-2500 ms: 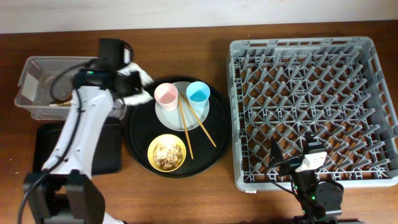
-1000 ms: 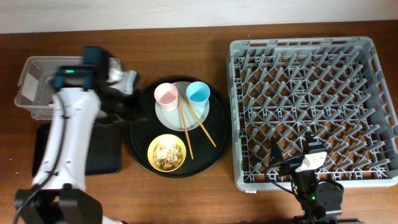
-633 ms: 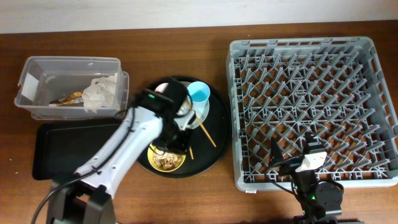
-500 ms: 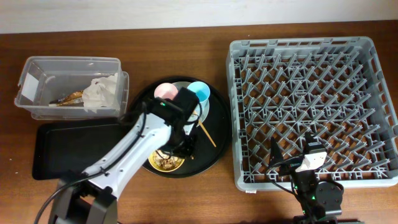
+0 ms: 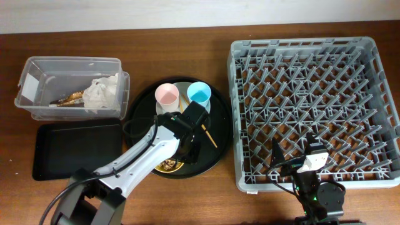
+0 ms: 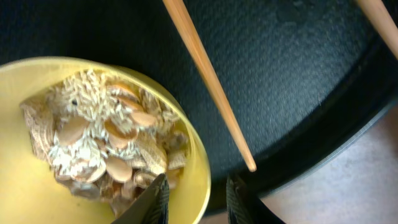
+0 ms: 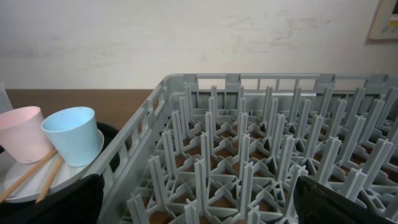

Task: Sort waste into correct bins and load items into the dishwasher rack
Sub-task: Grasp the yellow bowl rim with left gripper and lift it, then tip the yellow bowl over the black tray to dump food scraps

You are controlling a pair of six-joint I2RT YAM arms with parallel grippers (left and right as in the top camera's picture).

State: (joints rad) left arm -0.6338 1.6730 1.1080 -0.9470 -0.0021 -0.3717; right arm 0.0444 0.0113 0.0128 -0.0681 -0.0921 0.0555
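Moved: the left arm has left the clear rectangular plastic tub (image 5: 37, 69) at the far left and swung over the large round black tray (image 5: 140, 119); the crumpled white paper napkin (image 5: 100, 92) it carried now lies in that tub beside the crinkled gold-brown foil wrapper (image 5: 72, 97).
Left claw (image 6: 198, 186): released, its fingers straddling the right rim of the yellow bowl (image 6: 25, 186), one inside and one outside; no squeeze on the rim shows yet.
Right claw (image 7: 196, 186): spread wide and empty, parked at the near edge of the large square grey plastic dishwasher rack (image 5: 300, 45).
Bowl: on the round tray, holding the beige-brown crumbly food scraps (image 6: 106, 137) heaped close to the inner finger.
Chopsticks: one wooden chopstick (image 6: 208, 74) ends just beside the outer finger; the second (image 6: 379, 12) is further off.
Other dishes: small pink cup (image 5: 167, 95) and small light-blue cup (image 5: 199, 93) stand on the round pale grey-green plate (image 5: 164, 115); the rack is bare.
Shallow black rectangular tray (image 5: 78, 150): nothing in it.
Step, as I judge: pinching the rim to carry the scraps to a bin.
Risks: a one-sided rim pinch on a loaded bowl may let it tip or slip, scattering scraps over tray or wooden surface (image 5: 206, 200); the inner finger may plough into the food; the outer finger may knock the chopstick.
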